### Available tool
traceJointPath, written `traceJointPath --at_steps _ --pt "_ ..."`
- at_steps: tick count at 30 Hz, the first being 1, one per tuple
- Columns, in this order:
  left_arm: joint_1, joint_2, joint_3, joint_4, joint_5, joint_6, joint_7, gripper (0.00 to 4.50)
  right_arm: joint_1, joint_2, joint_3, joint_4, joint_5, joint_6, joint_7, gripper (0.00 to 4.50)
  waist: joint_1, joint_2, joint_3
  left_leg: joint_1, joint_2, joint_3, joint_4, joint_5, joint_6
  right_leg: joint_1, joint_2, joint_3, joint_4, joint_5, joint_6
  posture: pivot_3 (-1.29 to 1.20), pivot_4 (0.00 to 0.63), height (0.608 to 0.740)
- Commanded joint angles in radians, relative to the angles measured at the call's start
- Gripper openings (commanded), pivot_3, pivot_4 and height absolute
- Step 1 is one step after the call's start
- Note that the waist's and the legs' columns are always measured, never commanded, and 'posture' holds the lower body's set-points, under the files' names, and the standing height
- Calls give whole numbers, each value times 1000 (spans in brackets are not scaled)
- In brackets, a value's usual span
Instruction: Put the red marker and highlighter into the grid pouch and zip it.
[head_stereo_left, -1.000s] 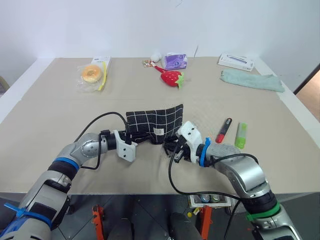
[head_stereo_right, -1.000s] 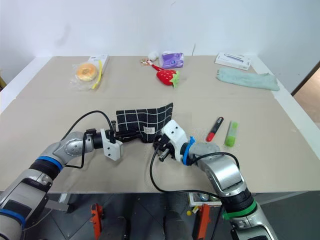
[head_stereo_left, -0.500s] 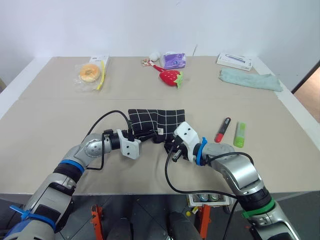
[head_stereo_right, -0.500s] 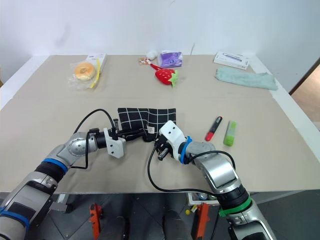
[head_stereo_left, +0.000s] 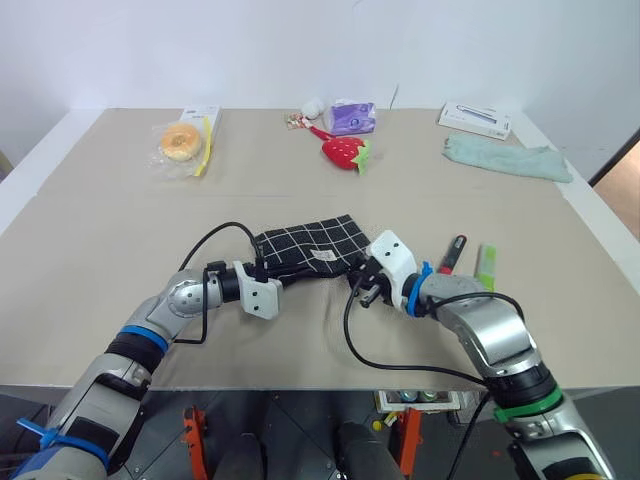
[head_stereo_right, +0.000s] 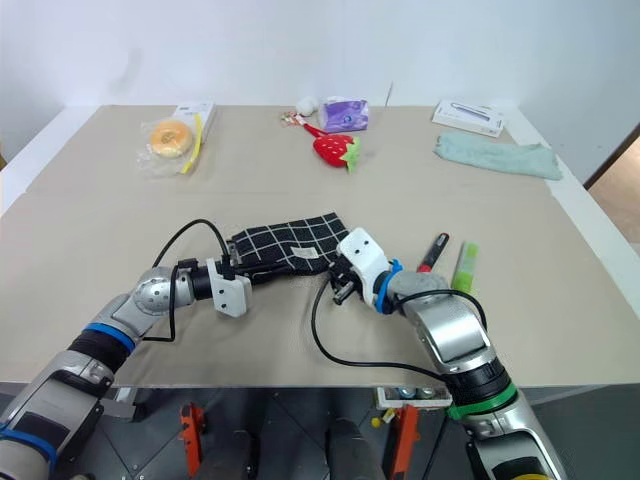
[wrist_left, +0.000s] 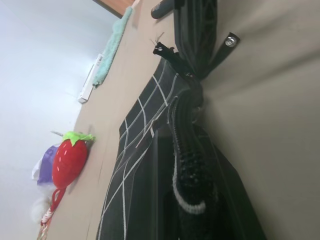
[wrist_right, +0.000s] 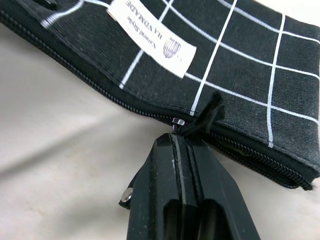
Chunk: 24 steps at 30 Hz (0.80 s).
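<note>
Nearest the robot, both arms reach in over the tan table (head_stereo_left: 90, 250) and meet at the grid pouch (head_stereo_left: 305, 246), which lies flat near the middle of the table's near half. The left gripper (head_stereo_left: 275, 276) comes from the left with its fingers clamped on the pouch's left end; in the left wrist view the black fabric is bunched between them. The right gripper (wrist_right: 182, 150) comes from the right, its fingers pressed together on the black zipper pull (wrist_right: 207, 117), pinched at the tips along the pouch's near edge, not far from the white label (wrist_right: 152, 44). How far the zipper stands open is hard to judge from these angles.

Just right of the right wrist, the red marker (head_stereo_left: 448, 255) lies on the table, and the highlighter (head_stereo_left: 486, 262) lies beside it, further right; both are outside the pouch.

Farther back sit a red plush strawberry (head_stereo_left: 342, 152) near the middle, a bagged donut (head_stereo_left: 182, 142) to the left, a purple packet (head_stereo_left: 352, 118) behind the strawberry, a folded green cloth (head_stereo_left: 505, 160) to the right, and a white box (head_stereo_left: 475, 120) at the far right corner.
</note>
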Motion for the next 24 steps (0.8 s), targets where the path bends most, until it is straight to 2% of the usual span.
traceJointPath --at_steps 1,5,7,9,14,20,24 --pt "20 12 9 -33 -13 14 -23 0 3 -10 6 -27 -24 11 -13 88 0 0 0 0 0 0 0 0 0 0 0 0 0 0 0 0 150 739" --pt "32 14 9 -41 -17 35 -41 0 6 -4 18 -40 -31 9 -10 88 0 0 0 0 0 0 0 0 0 0 0 0 0 0 0 0 150 739" --pt "37 8 9 -49 -18 43 -47 0 21 6 57 -125 12 -27 55 88 0 0 0 0 0 0 0 0 0 0 0 0 0 0 0 0 150 739" --pt "34 2 11 -49 -18 49 -49 0 29 55 44 -194 90 17 79 88 0 0 0 0 0 0 0 0 1 0 0 0 0 0 0 0 150 739" --pt "31 -4 22 -51 -16 59 -54 0 44 5 74 -250 102 7 143 88 0 0 0 0 0 0 1 -1 2 0 1 0 1 -1 0 0 150 739" --pt "37 -2 24 -56 -19 57 -57 0 8 42 23 -134 31 38 18 88 0 0 0 1 0 -1 2 -1 2 0 1 0 3 0 -1 0 150 739" --pt "37 -9 29 -62 -34 62 -58 0 10 -25 57 -107 -1 50 35 88 0 0 0 0 0 0 2 -1 2 0 1 0 3 0 -1 0 150 739"
